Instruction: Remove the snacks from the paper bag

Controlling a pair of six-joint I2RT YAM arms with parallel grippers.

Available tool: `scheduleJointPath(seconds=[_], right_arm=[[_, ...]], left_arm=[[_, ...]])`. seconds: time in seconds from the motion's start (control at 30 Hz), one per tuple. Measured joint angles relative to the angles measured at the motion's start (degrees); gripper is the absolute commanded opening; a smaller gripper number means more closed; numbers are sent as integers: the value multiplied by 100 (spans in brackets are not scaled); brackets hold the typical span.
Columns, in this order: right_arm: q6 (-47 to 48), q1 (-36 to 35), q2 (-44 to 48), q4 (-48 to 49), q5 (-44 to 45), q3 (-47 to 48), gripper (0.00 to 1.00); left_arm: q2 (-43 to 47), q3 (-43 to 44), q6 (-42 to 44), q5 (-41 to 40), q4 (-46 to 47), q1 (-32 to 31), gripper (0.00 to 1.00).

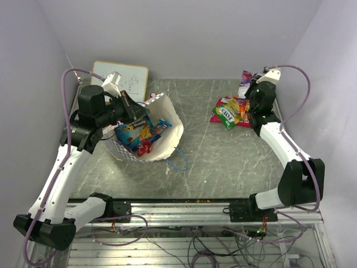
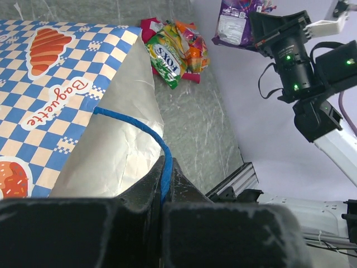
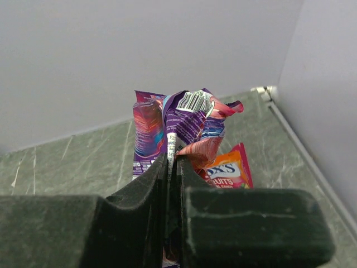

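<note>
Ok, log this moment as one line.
left pincer: shut on paper bag handle | right pincer: shut on purple packet | out: green packet and others | in bag: remaining packets

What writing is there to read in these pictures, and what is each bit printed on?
"Baguette": red script on the paper bag, on its blue checkered band.
"FOX'S": on the green packet.
"...X'S" over what looks like "FRUITS": on the orange-pink packet, partly hidden behind the purple packet.
Barcode digits on the purple packet: too small to read.
Marks on the whiteboard and labels on the packets in the bag: too blurred to read.
</note>
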State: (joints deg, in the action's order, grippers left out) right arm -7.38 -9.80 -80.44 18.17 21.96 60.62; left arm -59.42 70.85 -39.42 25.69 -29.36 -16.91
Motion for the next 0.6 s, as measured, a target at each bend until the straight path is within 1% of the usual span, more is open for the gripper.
scheduleJointPath(seconds=[0.17, 0.3, 0.43, 0.6], right_arm=[[-1108, 723, -302, 57, -623, -168, 0], [-1725, 1084, -568, 219, -1064, -404, 0], [-1969, 1287, -970, 389, -1412, -669, 0], [-2033, 1449, -1517, 776, -1792, -697, 0]], left_arm=[[-24, 24, 63, 0, -26, -2, 7], [-122, 175, 162, 0, -68, -2, 7], [-168, 254, 238, 2, -103, -2, 7], [-188, 260, 284, 7, -155, -2, 7]])
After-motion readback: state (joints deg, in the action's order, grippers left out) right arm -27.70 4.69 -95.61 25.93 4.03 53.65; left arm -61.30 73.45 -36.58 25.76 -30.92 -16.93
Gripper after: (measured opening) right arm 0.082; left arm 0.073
